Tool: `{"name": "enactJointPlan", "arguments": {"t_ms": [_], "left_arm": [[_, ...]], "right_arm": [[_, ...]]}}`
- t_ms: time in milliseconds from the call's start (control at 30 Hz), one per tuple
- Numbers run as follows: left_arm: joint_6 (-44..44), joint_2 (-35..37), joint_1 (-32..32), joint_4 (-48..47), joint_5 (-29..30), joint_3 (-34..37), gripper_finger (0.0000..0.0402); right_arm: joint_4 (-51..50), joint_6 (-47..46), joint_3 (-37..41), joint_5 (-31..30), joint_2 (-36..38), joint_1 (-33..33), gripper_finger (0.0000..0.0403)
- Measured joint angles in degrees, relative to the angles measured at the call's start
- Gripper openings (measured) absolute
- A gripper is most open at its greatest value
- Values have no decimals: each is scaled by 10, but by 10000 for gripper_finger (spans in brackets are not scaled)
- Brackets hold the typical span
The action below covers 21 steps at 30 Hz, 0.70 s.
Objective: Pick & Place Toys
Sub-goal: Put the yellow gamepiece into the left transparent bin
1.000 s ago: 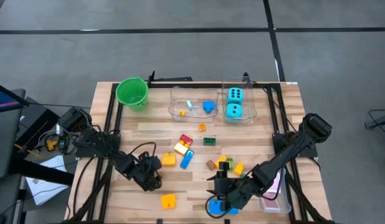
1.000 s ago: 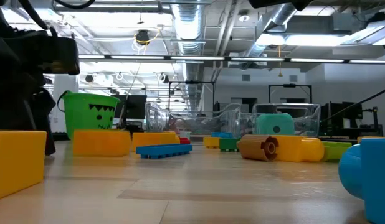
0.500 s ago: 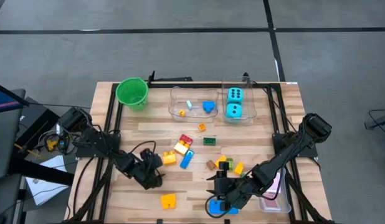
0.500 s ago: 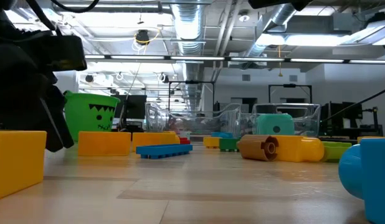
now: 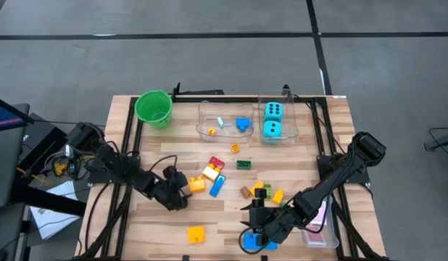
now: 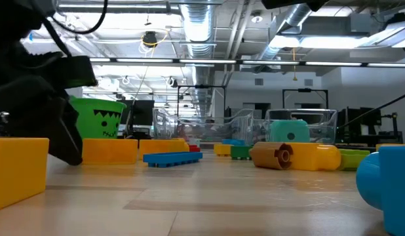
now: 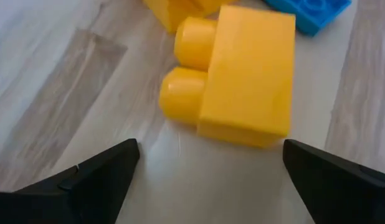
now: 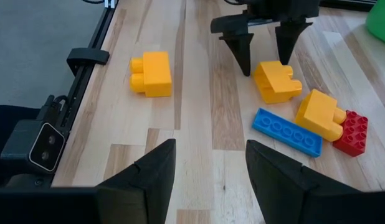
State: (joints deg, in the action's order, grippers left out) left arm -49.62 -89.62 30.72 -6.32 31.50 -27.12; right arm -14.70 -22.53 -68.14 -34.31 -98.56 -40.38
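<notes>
At the far edge of the counter [image 5: 137, 156], sorting looks partly done: 2 cyan dice [image 5: 272, 120] sit in the right clear tub [image 5: 293, 123], and a blue block [image 5: 243, 124] plus 2 small bits lie in the left tub [image 5: 202, 123]. Green bucket [image 5: 153, 109] stands at the far left corner; contents not visible.

Left to do: most of it. A loose cluster of blocks lies mid-counter, red, green, blue and several yellow, with 1 yellow block [image 5: 196, 234] alone near the front edge and pink cards [image 5: 320, 221] by the right front corner.

Left hand [image 5: 177, 190] is open wide, holding nothing. Target judged to be the yellow 2-stud block [image 7: 242, 74]: it lies flat on the counter just ahead of the fingertips [image 7: 99, 168], between their lines, not touched.

Right hand [image 5: 254, 235] hovers high near the front edge, fingers partly apart, empty.
</notes>
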Motion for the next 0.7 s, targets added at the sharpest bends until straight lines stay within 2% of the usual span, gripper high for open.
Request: {"name": "enactJointPlan", "arguments": {"t_ms": [300, 700], "left_arm": [[42, 16, -1, 124, 41, 79, 398], [154, 23, -53, 297, 25, 133, 397]], "right_arm": [[0, 0, 0, 0, 0, 0, 186], [0, 0, 0, 5, 0, 0, 186]]}}
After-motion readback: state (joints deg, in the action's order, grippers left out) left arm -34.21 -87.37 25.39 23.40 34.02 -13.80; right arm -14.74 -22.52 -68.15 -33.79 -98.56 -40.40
